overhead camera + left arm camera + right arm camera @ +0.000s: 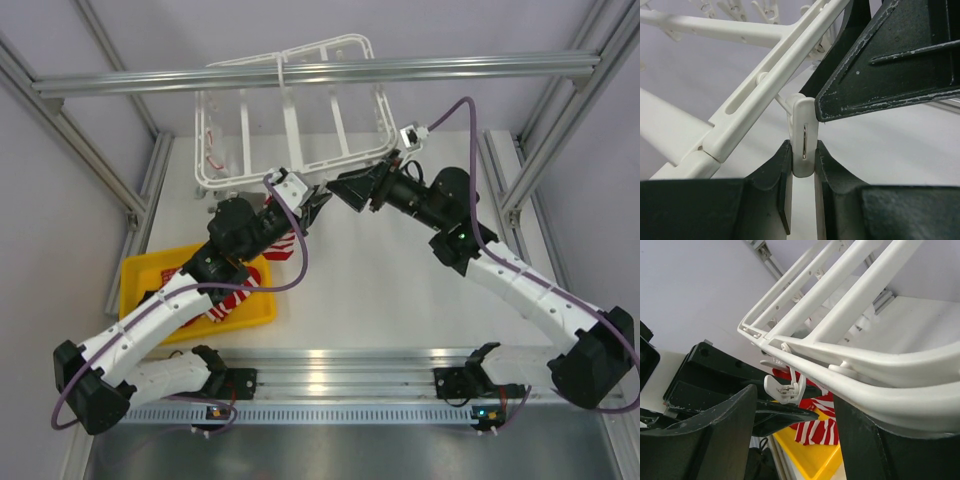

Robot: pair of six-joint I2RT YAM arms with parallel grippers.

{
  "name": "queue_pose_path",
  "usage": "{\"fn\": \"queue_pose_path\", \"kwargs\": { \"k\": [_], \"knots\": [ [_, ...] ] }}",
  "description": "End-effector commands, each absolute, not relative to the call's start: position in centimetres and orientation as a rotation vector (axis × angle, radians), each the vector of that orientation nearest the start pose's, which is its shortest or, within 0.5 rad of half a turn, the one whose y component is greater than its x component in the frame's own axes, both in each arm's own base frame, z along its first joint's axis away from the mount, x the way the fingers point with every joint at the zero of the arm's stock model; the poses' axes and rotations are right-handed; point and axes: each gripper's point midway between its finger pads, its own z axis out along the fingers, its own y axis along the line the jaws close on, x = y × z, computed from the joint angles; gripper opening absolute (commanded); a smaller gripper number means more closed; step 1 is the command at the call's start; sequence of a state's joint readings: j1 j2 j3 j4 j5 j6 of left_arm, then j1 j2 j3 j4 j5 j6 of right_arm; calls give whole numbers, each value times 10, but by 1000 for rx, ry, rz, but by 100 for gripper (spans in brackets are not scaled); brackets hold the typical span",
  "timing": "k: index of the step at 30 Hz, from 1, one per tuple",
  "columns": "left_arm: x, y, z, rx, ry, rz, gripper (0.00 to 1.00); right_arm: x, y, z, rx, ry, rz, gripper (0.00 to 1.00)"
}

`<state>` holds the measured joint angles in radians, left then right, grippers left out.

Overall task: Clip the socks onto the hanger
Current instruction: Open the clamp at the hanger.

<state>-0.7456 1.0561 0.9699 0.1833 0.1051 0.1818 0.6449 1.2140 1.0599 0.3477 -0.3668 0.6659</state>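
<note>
The white hanger hangs from the rail at the back centre. My left gripper is at its near edge. In the left wrist view its jaws are shut on a small white clip that dangles from a hanger bar. My right gripper is open just right of it, and one of its fingers touches the clip's upper part. In the right wrist view the open fingers are either side of the clip, just below the hanger's rim. Red and white striped socks lie in the tray below.
The yellow tray sits front left, partly under the left arm, with socks in it. Aluminium rails cross above the hanger and run along both sides and the near edge. A purple cable loops off each arm.
</note>
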Motion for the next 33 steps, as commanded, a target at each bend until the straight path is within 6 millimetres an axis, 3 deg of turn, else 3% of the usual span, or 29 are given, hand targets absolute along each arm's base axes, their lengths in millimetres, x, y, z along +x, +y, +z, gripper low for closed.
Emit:
{"fn": "queue_pose_path", "kwargs": {
  "k": [1,6,17,25,33],
  "knots": [
    [265,-282,387,763,1213,-619,0,272,321,409,-362,1411,1377,62],
    [260,-287,384,781,1217,-657,0,267,325,409,-391,1378,1408,65],
    [256,-296,374,843,1242,-692,0,272,325,416,-370,1358,1400,52],
    [260,-299,369,855,1261,-687,0,269,328,408,-309,1399,1428,53],
    [259,-301,366,862,1270,-696,0,276,325,406,-261,1397,1400,42]
  ]
}}
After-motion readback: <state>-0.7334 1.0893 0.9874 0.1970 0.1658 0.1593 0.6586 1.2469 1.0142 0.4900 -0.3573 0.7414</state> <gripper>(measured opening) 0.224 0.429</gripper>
